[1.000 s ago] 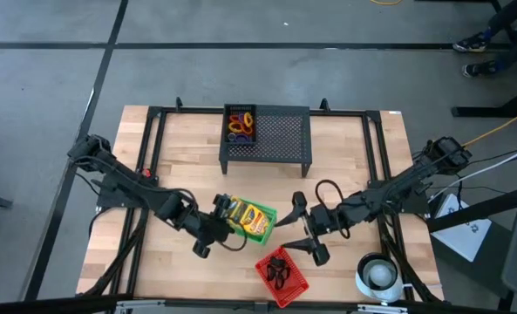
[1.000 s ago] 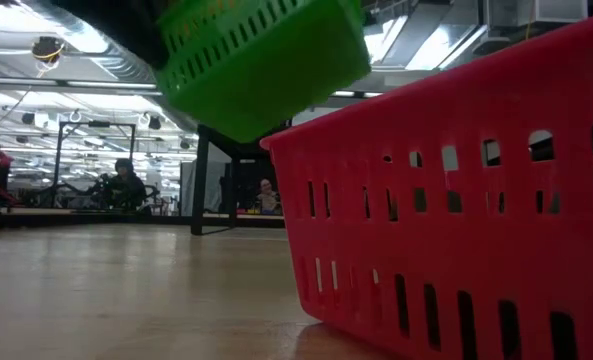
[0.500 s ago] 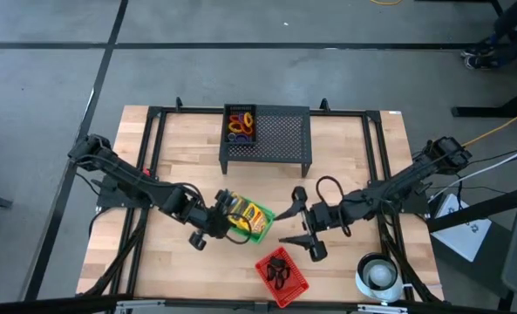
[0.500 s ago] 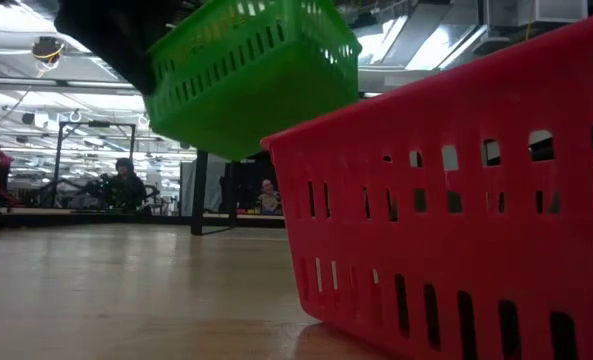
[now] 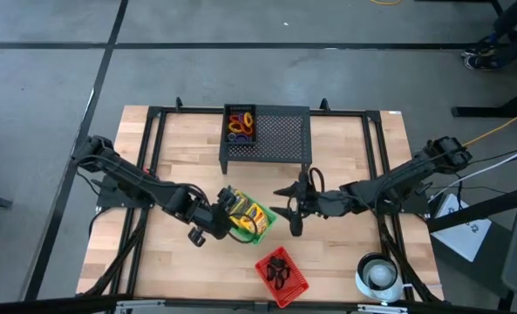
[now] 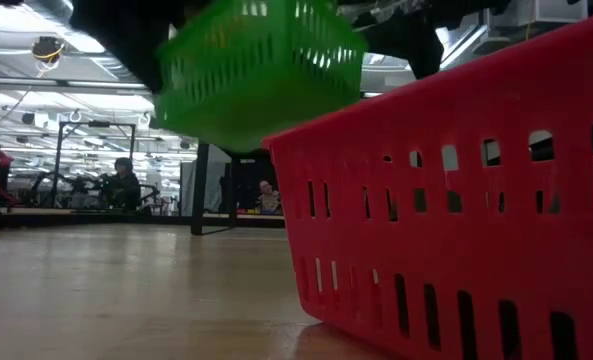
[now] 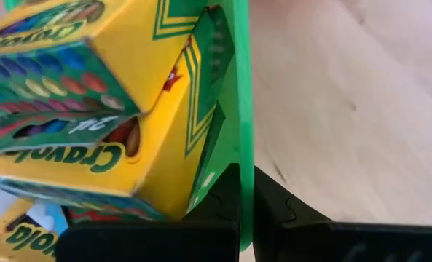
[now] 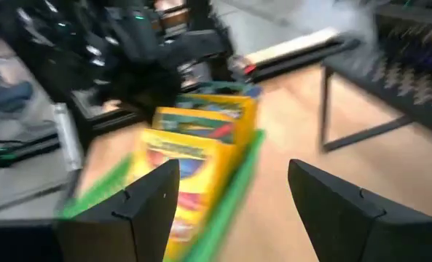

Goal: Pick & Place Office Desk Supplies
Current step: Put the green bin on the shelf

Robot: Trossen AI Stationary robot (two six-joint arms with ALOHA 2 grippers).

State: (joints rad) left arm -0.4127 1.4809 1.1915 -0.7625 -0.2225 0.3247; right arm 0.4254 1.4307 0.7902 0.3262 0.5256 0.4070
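Observation:
A green basket (image 5: 248,220) holding yellow-and-green crayon boxes (image 7: 92,109) hangs in the air over the table's middle, and it is also clear of the wood in the low view (image 6: 256,70). My left gripper (image 5: 220,218) is shut on its left rim. My right gripper (image 5: 286,209) is open just right of the basket and faces it, touching nothing. In the right wrist view the basket (image 8: 201,175) lies ahead of the open fingers (image 8: 234,211). A red basket (image 5: 282,276) with black clips stands near the near edge. My left gripper pinches the green basket's side wall (image 7: 243,156) at its rim, one finger inside by the crayon boxes and one finger (image 7: 281,211) outside. It comes from the table's left. The basket is lifted clear of the table and tilted.
A black mesh stand (image 5: 280,138) sits at the far edge, with a black bin of coloured rings (image 5: 241,125) on its left part. A white roll (image 5: 378,275) sits at the near right corner. Black frame rails (image 5: 373,157) run along both sides. People sit far behind the table.
My right gripper has swung from beside the red basket toward the far edge and the green basket, turning its open fingers to face it. My left gripper has kept the green basket in the air, and the basket's tilt has shifted a little.

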